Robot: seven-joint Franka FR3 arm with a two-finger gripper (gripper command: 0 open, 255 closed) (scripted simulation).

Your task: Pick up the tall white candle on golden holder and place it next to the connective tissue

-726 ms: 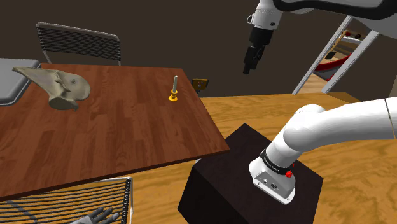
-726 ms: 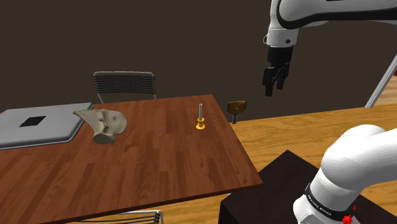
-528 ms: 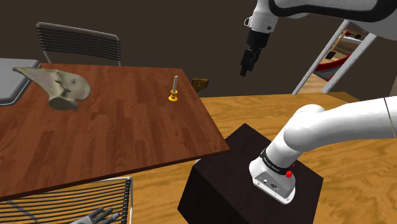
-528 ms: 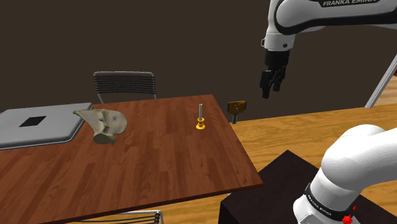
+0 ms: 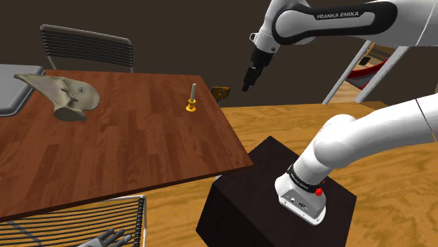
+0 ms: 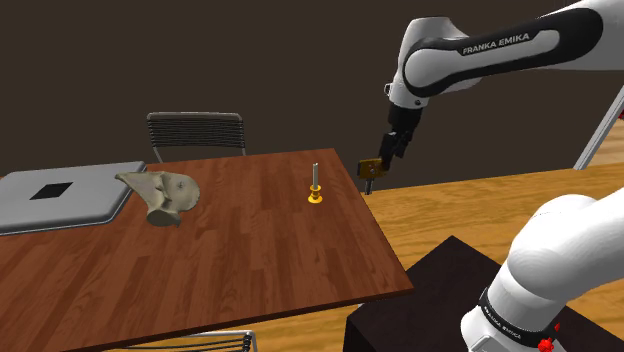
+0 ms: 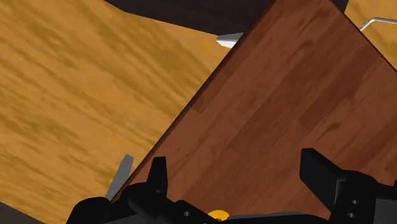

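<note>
**Shoulder view.** Candle (image 5: 192,97): pale, on a yellow holder, upright near the far corner of the brown table (image 5: 140,151). Tissue (image 5: 68,96): beige lump, well apart toward the view's left, beside a grey slab (image 5: 8,90). Jaws: hung in the air beyond the table corner, clear of the candle.

**Second exterior view.** Candle (image 6: 315,185) upright. Tissue (image 6: 162,195) lay to its left. Jaws hovered just by a small brown item (image 6: 372,168) off the corner.

**Wrist view.** Jaws stood apart, clasping nothing. Table (image 7: 286,114) and wooden floor (image 7: 76,95) lay beneath.
</note>
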